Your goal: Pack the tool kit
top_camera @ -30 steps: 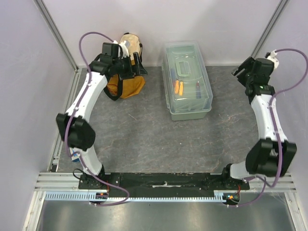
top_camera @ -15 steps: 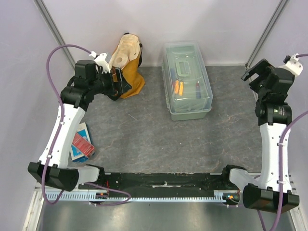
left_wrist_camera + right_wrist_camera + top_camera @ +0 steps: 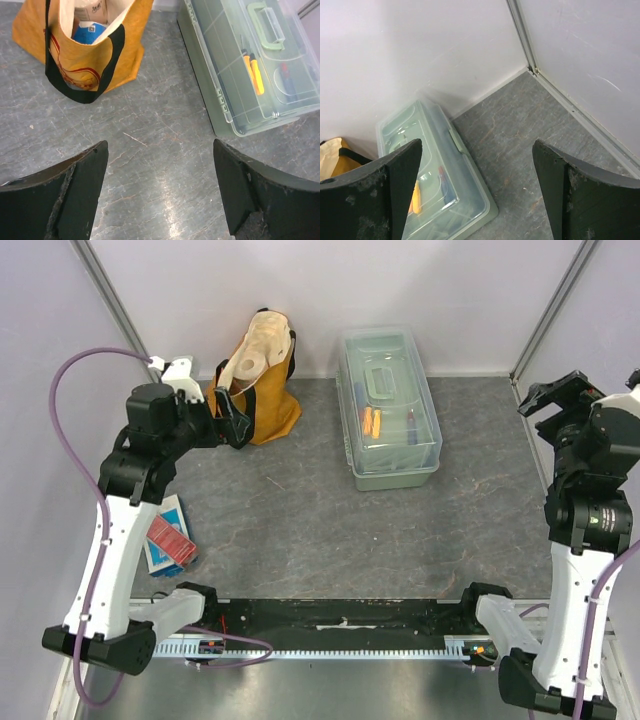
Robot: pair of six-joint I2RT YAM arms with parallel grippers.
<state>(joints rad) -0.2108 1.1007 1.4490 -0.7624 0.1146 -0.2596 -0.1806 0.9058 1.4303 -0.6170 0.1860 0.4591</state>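
- Top view: shows the toolbox [image 3: 388, 410] at the back of the surface [image 3: 300, 510] with its clear lid down, just right of the mustard bag [image 3: 262, 380]. Left gripper [image 3: 232, 420] spread open and empty near the bag. Right gripper [image 3: 560, 395] also open, well apart from the box at the far right.
- Left wrist: gripper wide open over bare surface, holding nothing. Orange-handled tools [image 3: 253, 72] visible through the lid.
- Right wrist: likewise open and empty, box below and to the left.
- Judged near the end — tools apparently stowed, lid shut. Next probably calls for checking the latch, or simply staying clear.
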